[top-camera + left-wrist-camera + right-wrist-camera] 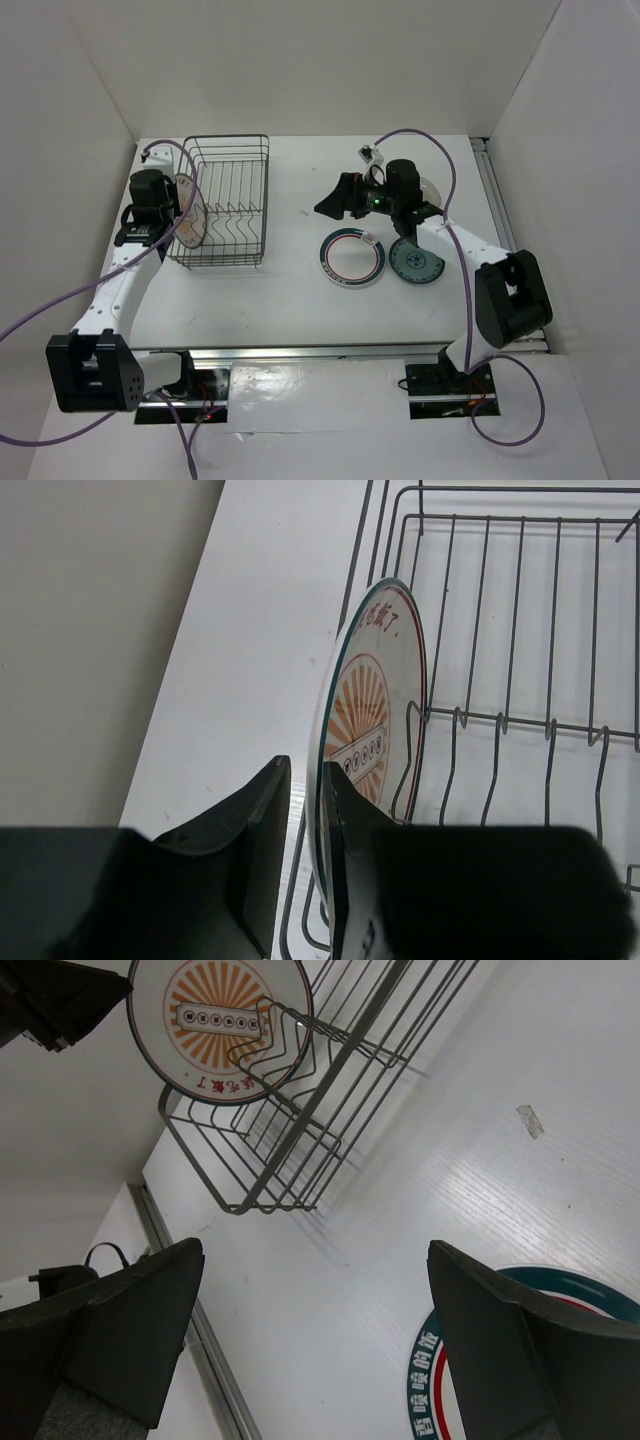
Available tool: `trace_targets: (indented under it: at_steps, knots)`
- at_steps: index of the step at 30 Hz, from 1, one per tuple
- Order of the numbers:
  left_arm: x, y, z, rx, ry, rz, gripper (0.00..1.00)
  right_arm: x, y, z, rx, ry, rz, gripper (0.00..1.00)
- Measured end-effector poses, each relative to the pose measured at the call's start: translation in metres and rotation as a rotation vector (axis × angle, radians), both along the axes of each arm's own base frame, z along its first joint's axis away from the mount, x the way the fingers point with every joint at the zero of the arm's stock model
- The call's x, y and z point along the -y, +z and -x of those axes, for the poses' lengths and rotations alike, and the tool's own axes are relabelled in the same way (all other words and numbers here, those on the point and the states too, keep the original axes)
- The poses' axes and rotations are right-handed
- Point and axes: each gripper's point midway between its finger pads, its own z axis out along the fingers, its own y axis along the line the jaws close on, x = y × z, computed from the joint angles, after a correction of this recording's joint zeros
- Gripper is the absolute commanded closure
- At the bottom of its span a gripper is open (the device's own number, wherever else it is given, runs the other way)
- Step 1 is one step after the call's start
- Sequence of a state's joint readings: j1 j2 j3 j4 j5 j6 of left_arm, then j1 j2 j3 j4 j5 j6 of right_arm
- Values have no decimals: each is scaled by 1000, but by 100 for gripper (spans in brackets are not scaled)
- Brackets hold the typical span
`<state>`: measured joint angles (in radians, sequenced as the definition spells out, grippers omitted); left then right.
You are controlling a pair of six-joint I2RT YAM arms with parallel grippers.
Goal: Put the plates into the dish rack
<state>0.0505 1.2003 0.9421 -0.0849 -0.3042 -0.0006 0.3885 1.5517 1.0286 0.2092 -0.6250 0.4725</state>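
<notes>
1. We see the dish rack (pixel 228 205) standing on the left side of the table (pixel 290 310).
2. The right gripper (pixel 315 1250) is wide open and holds nothing. It hangs above the ringed plate (pixel 352 258).
3. The left gripper (pixel 307 810) has a finger on each side of the orange sunburst plate (pixel 375 705). We cannot tell if it squeezes.
4. That plate stands upright at the rack's left end.
5. The teal plate (pixel 415 263) lies flat just beside the ringed plate.
</notes>
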Motion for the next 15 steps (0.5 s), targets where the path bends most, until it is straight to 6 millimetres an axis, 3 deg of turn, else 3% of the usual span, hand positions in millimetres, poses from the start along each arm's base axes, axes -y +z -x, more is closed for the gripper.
trace_targets:
  at_steps: [5,6,7,11,15]
  knots:
    - [-1,-1,0,2,13,7,50,1,1,-1,5,-12,2,0]
    - [-1,-1,0,2,16,10,33,2,1,-3,8,-20,6,0]
    - [0,0,0,7,20,17,1,4,0,-5,9,-36,15,0]
    - [5,11,6,28,34,70,0,21,-10,-21,12,-174,91,0]
    - [26,67,14,160,-26,147,0,57,-26,-39,-21,-406,240,0]
